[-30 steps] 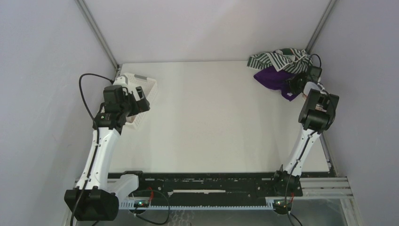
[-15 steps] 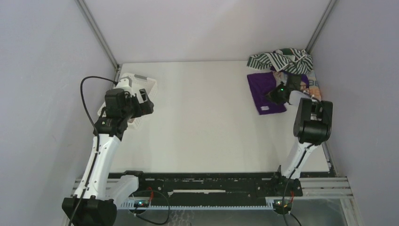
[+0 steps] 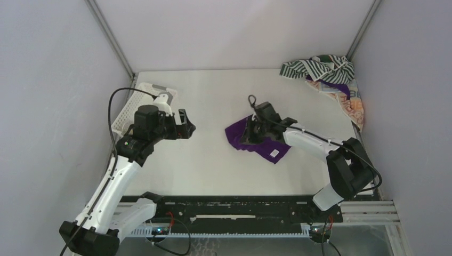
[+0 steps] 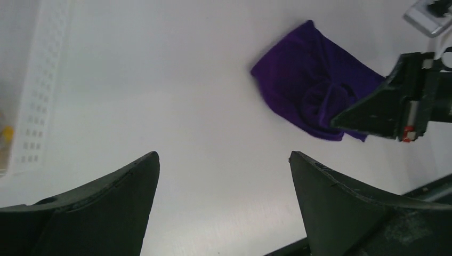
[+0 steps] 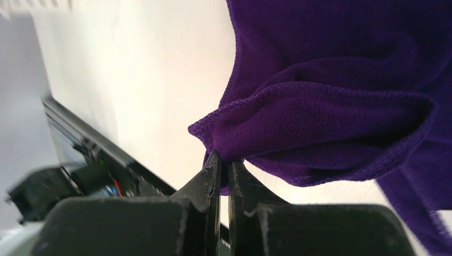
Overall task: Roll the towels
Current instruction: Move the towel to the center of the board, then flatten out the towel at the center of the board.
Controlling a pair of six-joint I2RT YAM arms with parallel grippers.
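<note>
A solid purple towel (image 3: 261,144) lies bunched at the middle of the table, also seen as the purple towel (image 4: 314,88) and the purple towel (image 5: 341,90). My right gripper (image 3: 250,130) is shut on a fold of its edge, the right gripper (image 5: 224,160) pinching the hem between both fingertips. My left gripper (image 3: 184,125) hovers open to the left of the towel, with the left gripper (image 4: 224,160) over bare table and nothing between its fingers. A green-and-white striped towel (image 3: 317,66) and an orange patterned towel (image 3: 349,104) lie heaped in the far right corner.
A white lattice basket (image 3: 130,104) stands at the far left, behind the left arm; its wall shows as the basket (image 4: 40,96). Grey walls close in the table (image 3: 213,170) on three sides, and a black rail runs along the near edge.
My right gripper closed on the purple towel and dragged it from the far right corner to the table's middle. My left arm swung right, away from the basket, staying open.
</note>
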